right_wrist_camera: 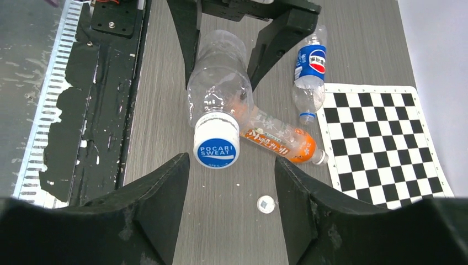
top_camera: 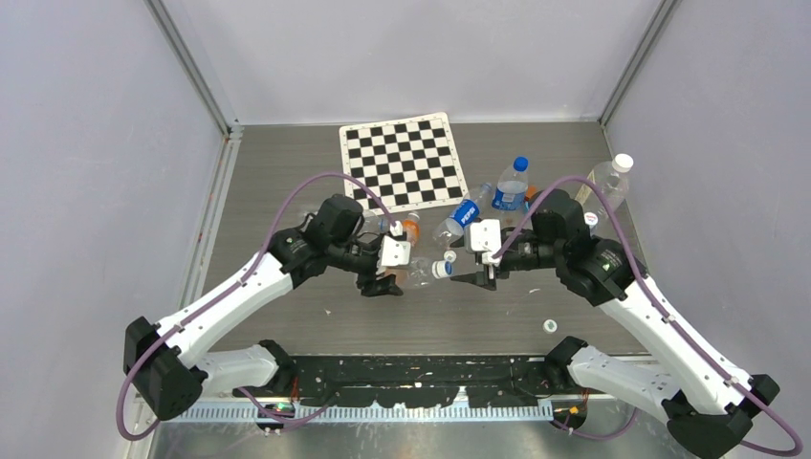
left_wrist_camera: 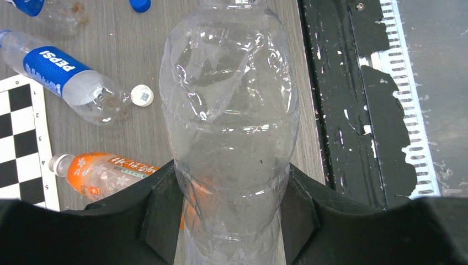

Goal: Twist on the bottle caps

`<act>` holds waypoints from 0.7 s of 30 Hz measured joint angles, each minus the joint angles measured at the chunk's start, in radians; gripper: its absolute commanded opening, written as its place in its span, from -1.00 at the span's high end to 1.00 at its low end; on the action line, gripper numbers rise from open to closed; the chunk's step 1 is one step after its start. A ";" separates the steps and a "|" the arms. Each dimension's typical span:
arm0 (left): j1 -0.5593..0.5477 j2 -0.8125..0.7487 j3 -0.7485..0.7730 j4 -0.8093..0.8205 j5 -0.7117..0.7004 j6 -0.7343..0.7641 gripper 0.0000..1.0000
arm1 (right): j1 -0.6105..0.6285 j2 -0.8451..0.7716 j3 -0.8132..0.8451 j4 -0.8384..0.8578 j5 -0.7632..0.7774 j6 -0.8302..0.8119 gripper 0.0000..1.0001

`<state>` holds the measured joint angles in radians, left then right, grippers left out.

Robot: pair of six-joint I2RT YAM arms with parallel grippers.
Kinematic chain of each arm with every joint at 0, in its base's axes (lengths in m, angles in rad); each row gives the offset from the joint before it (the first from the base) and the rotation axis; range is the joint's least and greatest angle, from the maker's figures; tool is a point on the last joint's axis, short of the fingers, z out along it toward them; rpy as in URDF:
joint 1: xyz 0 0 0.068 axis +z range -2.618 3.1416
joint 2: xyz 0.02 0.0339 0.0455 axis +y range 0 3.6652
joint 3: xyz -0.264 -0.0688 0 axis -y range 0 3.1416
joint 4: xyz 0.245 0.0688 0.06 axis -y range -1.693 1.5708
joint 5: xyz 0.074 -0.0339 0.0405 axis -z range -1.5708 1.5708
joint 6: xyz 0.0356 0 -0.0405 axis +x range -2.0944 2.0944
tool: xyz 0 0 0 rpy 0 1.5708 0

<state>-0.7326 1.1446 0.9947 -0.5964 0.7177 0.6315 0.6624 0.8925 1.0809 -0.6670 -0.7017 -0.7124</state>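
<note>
Bottle of crinkled clear plastic (ribbed), round white cap

Clear, glossy plastic for the bottle, thin and crinkled with dents. Smooth, slightly shiny plastic for its cap, printed on top. Matt grey wood-grain on the table. Matt black, faintly grainy fingers. Black paint on the rail, chipped to pale bare metal. Checkerboard flat, matt, paper-like.

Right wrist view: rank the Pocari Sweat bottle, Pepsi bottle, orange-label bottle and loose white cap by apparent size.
1. Pocari Sweat bottle, though it is nearest the camera.
2. Pepsi bottle and orange-label bottle: about alike, the orange one partly hidden.
3. Loose white cap.
</note>
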 measured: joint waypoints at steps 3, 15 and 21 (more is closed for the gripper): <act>0.000 0.005 0.000 0.000 0.010 -0.001 0.74 | 0.015 0.010 0.000 0.000 0.000 -0.005 -0.14; 0.002 0.005 0.002 -0.007 0.012 -0.004 0.75 | 0.060 0.063 0.010 -0.004 0.004 0.009 0.92; 0.002 -0.048 -0.050 0.046 -0.077 0.000 0.75 | 0.062 0.108 0.015 0.037 0.053 0.219 0.99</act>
<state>-0.7307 1.0966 0.9443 -0.5507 0.6407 0.6315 0.7242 1.0004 1.0958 -0.6304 -0.6487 -0.4938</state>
